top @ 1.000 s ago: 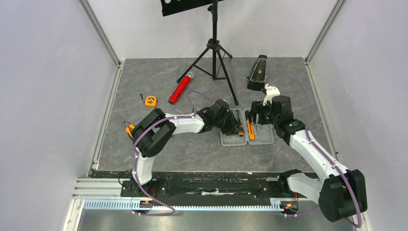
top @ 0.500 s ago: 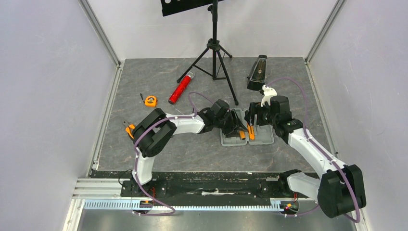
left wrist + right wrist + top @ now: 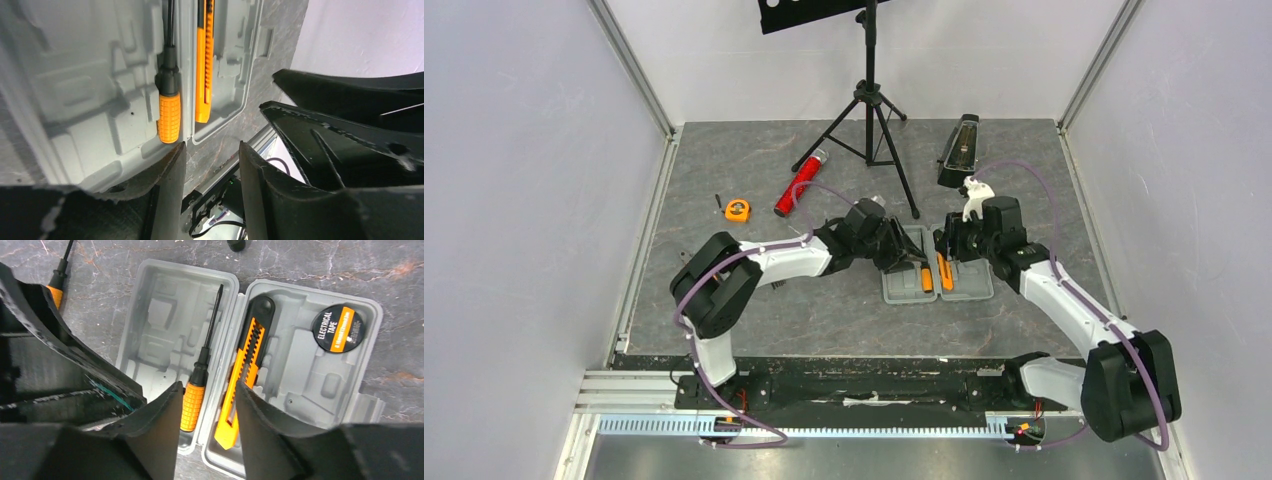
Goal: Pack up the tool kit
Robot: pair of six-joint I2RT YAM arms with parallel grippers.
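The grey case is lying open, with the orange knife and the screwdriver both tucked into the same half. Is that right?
Not quite. The case does lie open, but the orange knife and the screwdriver sit in different halves, one on each side of the hinge. The knife shares its half with the electrical tape roll. The right wrist view shows this plainly.

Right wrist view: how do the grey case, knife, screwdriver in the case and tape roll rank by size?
grey case
knife and screwdriver: alike in length, knife wider, so unranked
tape roll, smallest
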